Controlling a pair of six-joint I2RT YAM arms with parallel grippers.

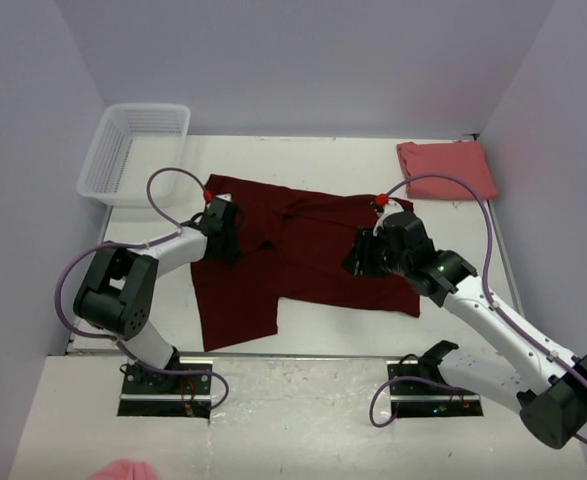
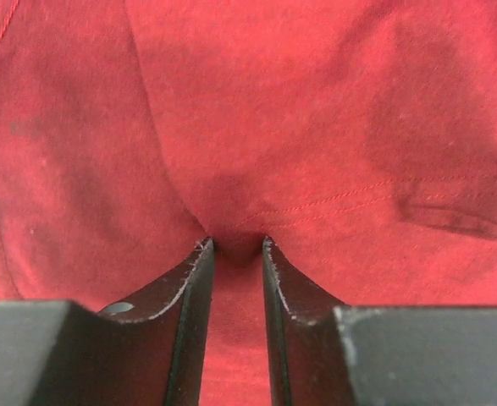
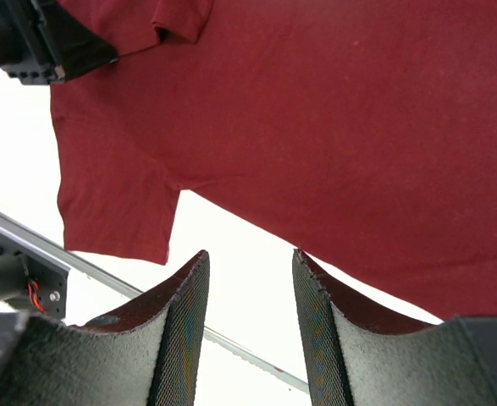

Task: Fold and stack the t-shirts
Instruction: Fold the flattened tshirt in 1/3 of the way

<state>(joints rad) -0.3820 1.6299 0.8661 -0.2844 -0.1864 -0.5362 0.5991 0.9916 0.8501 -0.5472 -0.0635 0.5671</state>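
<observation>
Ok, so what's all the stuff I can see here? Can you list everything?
dark red t-shirt: one, maroon, spread out mid-table
pink t-shirt: one, salmon, folded, far right corner
basket: one, white mesh, far left corner
pink thing: one, at the near edge, too cut off to name
table: one, white
left gripper: one, black, pinching the dark red t-shirt
right gripper: one, black, open above the shirt's edge

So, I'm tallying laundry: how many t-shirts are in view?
2. The dark maroon t-shirt lies spread out in the middle; the salmon pink t-shirt sits folded at the far right corner. A pink shape at the near edge is unidentifiable.
</observation>
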